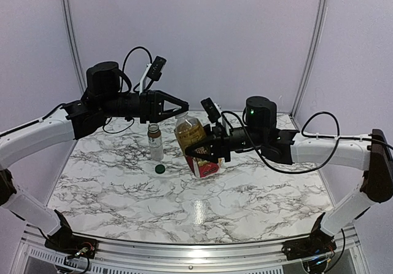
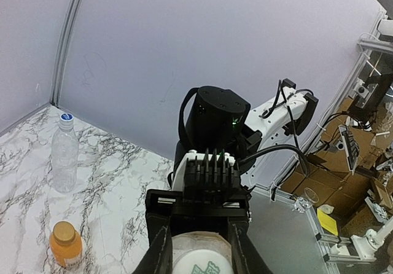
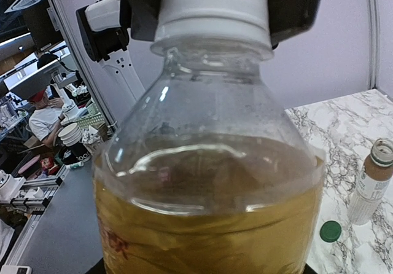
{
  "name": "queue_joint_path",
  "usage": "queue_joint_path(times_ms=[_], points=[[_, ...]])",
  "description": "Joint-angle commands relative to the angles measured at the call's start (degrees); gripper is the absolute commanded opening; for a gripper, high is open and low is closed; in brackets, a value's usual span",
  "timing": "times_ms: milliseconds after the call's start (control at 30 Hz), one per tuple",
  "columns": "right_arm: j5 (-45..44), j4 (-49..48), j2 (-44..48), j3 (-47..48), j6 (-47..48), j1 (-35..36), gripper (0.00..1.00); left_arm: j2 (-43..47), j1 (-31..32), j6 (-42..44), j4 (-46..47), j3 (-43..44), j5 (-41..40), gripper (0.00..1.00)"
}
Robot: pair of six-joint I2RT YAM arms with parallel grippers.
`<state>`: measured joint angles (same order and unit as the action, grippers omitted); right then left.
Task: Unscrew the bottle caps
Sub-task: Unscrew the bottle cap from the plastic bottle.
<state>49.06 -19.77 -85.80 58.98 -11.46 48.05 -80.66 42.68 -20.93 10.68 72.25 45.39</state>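
The left gripper (image 1: 183, 110) is closed on the white cap (image 3: 212, 10) of the tea bottle (image 1: 189, 131). The right gripper (image 1: 206, 153) clamps that bottle around its red-labelled lower body, near the middle of the counter (image 1: 245, 194). Just left of it stands an uncapped small bottle (image 1: 155, 140), with a green cap (image 1: 160, 169) lying nearer. Farther off on the counter, a tall clear bottle (image 2: 64, 157) and an orange juice bottle (image 2: 66, 244) stand capped.
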Motion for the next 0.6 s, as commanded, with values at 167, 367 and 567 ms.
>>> queue_joint_path(times_ms=[167,367,567], points=[[-13.44,12.39,2.46,4.82,8.16,-0.71,0.33,0.22,0.44,-7.38,2.74,-1.68,-9.61,0.0],[-23.12,17.44,2.57,6.94,11.37,-0.22,0.33,0.74,3.02,-11.58,-4.65,0.76,-25.68,0.0],[-32.66,19.42,2.3,7.75,15.57,0.99,0.33,0.12,4.94,-17.28,-10.59,3.47,-39.65,0.0]])
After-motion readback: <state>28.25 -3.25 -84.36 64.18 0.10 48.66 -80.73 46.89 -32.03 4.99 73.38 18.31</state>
